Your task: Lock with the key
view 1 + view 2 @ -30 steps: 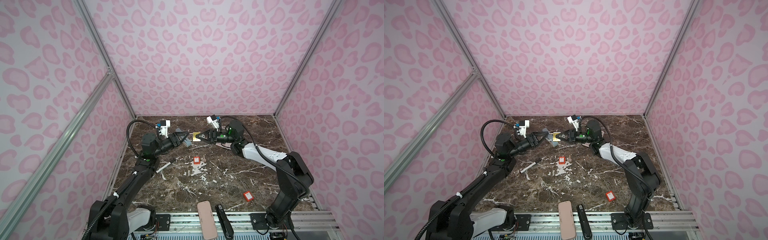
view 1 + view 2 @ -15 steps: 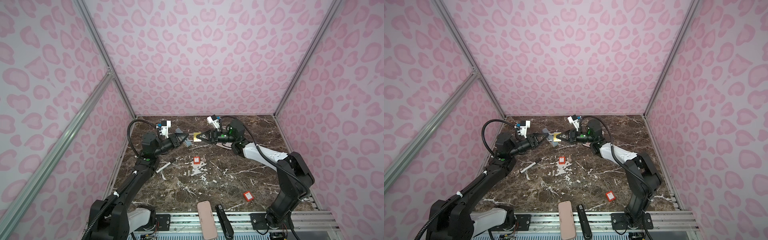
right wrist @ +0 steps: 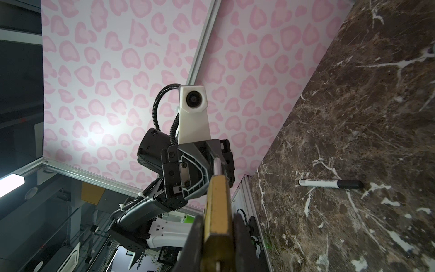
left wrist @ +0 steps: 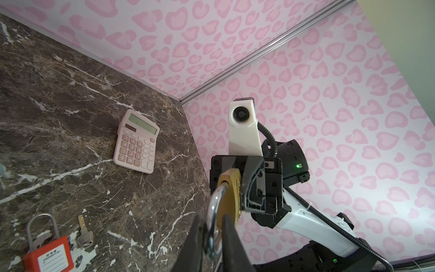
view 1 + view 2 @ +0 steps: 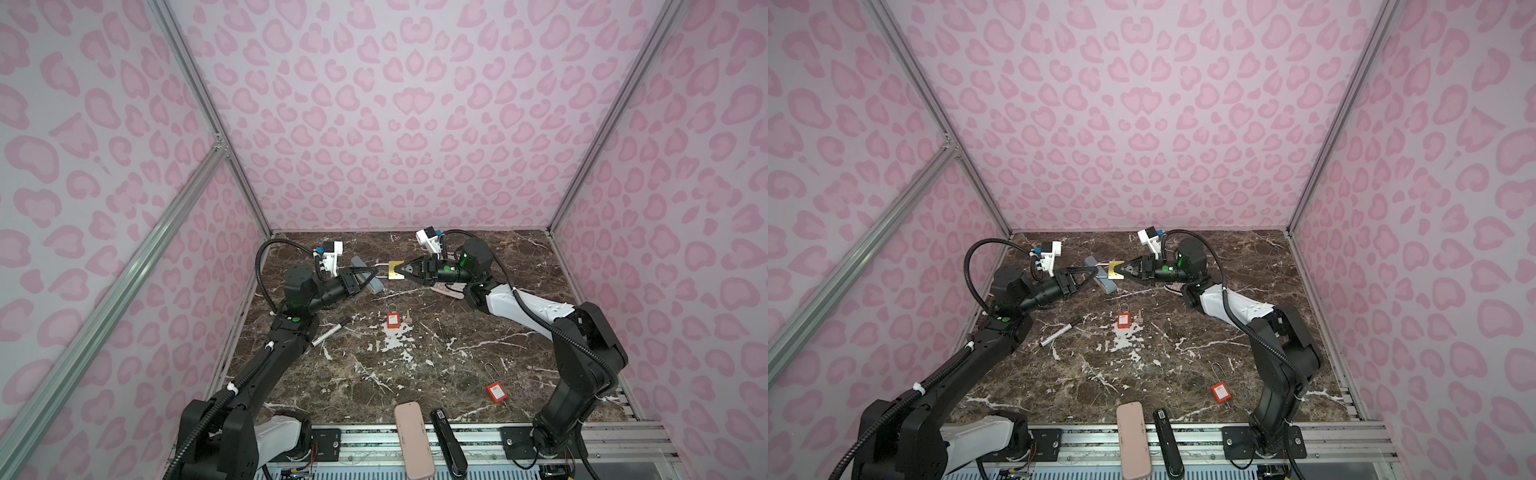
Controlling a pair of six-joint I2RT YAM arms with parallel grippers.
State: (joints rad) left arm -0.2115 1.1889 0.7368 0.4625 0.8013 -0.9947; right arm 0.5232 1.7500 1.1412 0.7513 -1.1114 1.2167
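Note:
A brass padlock (image 5: 395,270) (image 5: 1113,270) hangs in the air above the back of the marble table, held from both sides. My right gripper (image 5: 401,271) (image 3: 216,235) is shut on its brass body (image 3: 217,207). The left gripper (image 5: 375,272) (image 4: 213,237) is shut on the silver shackle (image 4: 213,212), which sits pinched between its dark fingers (image 4: 229,235). A small key (image 5: 409,319) (image 4: 83,235) lies flat on the table next to a red padlock (image 5: 393,321) (image 4: 48,254), away from both grippers.
A pink calculator (image 4: 136,141) lies under the right arm at the back. A grey block (image 5: 365,278) lies below the left gripper, a marker (image 5: 331,332) (image 3: 329,183) at the left. Another red padlock (image 5: 495,391) is front right; a pink case (image 5: 413,438) and a black bar (image 5: 446,442) lie at the front edge.
The left gripper's jaws have closed in on the padlock's shackle. The right gripper and the padlock have stayed in place.

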